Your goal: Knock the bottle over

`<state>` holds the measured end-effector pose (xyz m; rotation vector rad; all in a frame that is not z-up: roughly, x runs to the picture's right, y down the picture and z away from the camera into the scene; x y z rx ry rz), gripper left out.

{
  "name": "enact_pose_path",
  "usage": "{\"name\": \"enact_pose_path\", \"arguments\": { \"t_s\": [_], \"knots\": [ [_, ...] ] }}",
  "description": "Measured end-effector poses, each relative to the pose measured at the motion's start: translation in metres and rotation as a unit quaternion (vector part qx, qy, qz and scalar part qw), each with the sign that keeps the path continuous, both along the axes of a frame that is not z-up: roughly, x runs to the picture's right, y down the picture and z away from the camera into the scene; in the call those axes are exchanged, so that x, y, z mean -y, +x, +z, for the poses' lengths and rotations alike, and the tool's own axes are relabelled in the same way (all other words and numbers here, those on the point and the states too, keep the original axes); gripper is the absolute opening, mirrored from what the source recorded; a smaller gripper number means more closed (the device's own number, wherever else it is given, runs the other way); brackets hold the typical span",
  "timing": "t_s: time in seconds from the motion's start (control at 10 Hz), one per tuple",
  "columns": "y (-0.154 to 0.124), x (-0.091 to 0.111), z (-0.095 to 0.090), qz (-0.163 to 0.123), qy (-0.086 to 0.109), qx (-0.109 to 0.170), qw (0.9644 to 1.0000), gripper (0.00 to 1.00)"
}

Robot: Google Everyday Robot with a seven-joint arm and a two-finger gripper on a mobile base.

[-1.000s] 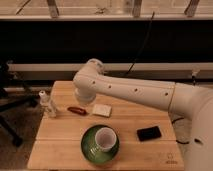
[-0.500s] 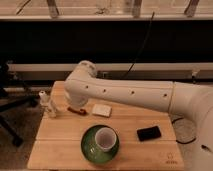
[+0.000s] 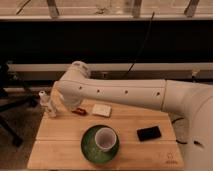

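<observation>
The bottle (image 3: 44, 101) is a slim whitish plastic bottle with a white cap. It stands about upright at the far left corner of the wooden table (image 3: 65, 150). My white arm (image 3: 120, 92) reaches in from the right and bends down toward that corner. My gripper (image 3: 54, 108) is high above the table, to the bottle's right, largely hidden behind the forearm. I cannot tell whether it touches the bottle.
A white cup (image 3: 104, 138) stands on a green saucer (image 3: 90, 148) at the table's front middle. A black flat object (image 3: 149, 133) lies to the right, a white card (image 3: 101, 110) and a small red item (image 3: 78, 111) behind. An office chair (image 3: 9, 102) stands left of the table.
My arm has swung left toward the table's far left corner, closing on the bottle. The bottle stands in about the same place.
</observation>
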<state>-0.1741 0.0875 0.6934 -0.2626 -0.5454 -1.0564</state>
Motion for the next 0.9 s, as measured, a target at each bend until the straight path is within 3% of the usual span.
{"name": "enact_pose_path", "arguments": {
  "t_s": [0.9],
  "knots": [
    [-0.043,0.014,0.014,-0.012,-0.009,0.016,0.9998,0.00]
  ]
}}
